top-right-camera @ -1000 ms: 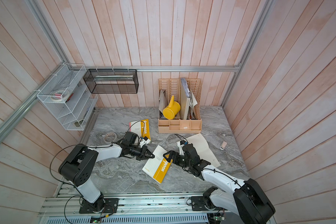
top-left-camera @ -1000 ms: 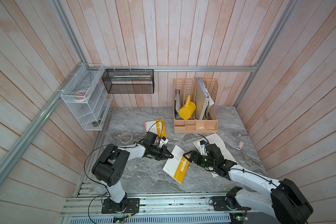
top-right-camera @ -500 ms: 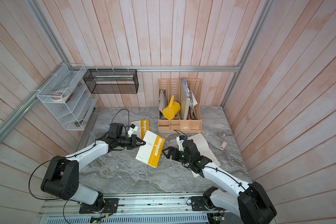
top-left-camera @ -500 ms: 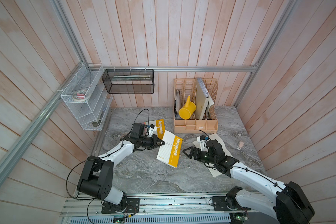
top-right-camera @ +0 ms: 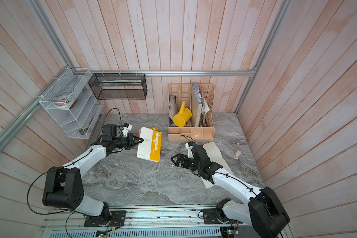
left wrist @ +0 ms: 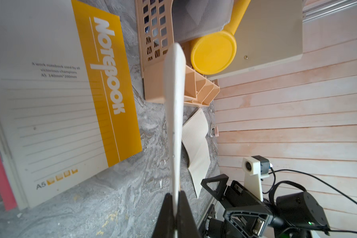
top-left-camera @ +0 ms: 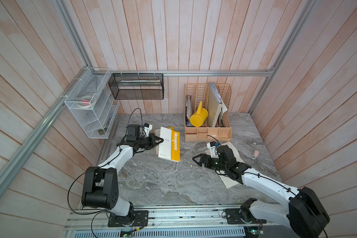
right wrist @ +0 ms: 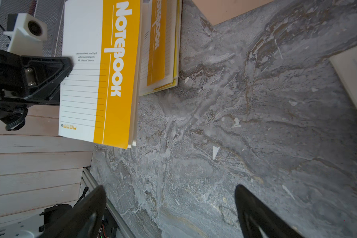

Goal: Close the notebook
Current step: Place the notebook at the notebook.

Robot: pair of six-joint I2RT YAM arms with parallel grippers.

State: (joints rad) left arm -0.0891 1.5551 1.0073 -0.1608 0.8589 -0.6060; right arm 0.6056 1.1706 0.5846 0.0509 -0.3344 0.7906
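The notebook (top-left-camera: 169, 144) (top-right-camera: 149, 146) (right wrist: 95, 82) has a white lined cover with a yellow band reading "Notebook". It is shut, cover up, and raised over a stack left of the table's centre. My left gripper (top-left-camera: 160, 141) (top-right-camera: 140, 140) (left wrist: 174, 197) is shut on the middle of its white fore-edge (left wrist: 174, 103), which the left wrist view shows edge-on. My right gripper (top-left-camera: 198, 161) (top-right-camera: 176, 160) (right wrist: 169, 206) stands open over bare marble, well to the right of the notebook, with nothing between its fingers.
A second, identical notebook (left wrist: 60, 92) (right wrist: 159, 41) lies under the held one on pink and green sheets. An open cream lined booklet (top-left-camera: 233, 177) lies under my right arm. A peach file organizer (top-left-camera: 207, 131) with a yellow watering can (top-left-camera: 198, 118) stands at the back. Small eraser (top-left-camera: 255, 154) at right.
My left gripper has carried the notebook from the table's middle back and left over the stack. My right gripper has stayed near the middle, now farther from the notebook.
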